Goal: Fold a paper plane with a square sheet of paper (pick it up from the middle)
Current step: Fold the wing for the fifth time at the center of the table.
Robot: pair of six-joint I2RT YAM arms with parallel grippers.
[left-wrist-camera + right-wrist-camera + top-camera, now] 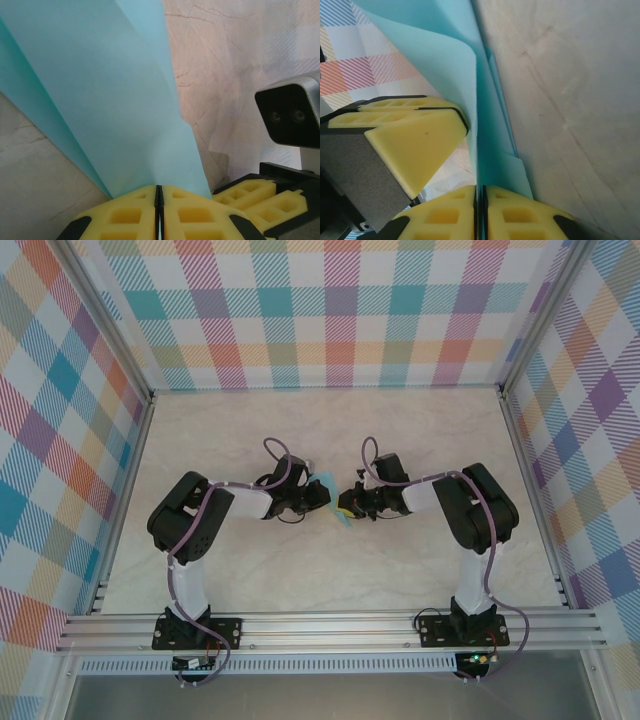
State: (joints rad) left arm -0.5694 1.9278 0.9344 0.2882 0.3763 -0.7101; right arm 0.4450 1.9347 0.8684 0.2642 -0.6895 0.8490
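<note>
Plaid walls (pixel 340 310) in pastel checks close in a pale marbled table (pixel 420 430), and both arms reach in to meet above its middle.

From the left, the left arm (pixel 195 525) bends inward. The left gripper (pixel 312 498) has its yellow pads pressed flat together on the sheet of paper (pixel 330 483). In its wrist view the seam between those fingers (pixel 130 217) has no gap, and the light blue sheet (pixel 110 100) fans upward out of it and is cut off at the top and left edges.

From above, the sheet is only a thin turquoise sliver between the two grippers. Most of it is hidden by them, so its outline and fold count cannot be made out. It rests on the table, partly lifted by the grippers, with its long axis running from the far side toward the bases and leaning slightly right as it comes near.

On the right, the right gripper (pixel 350 508) meets it from the opposite side. In that wrist view, its pads (pixel 515 215) are closed on the layered edge of the sheet (pixel 455 65), just beside the left gripper's fingers (pixel 415 135). The right arm (pixel 480 505) bends inward from its base.
</note>
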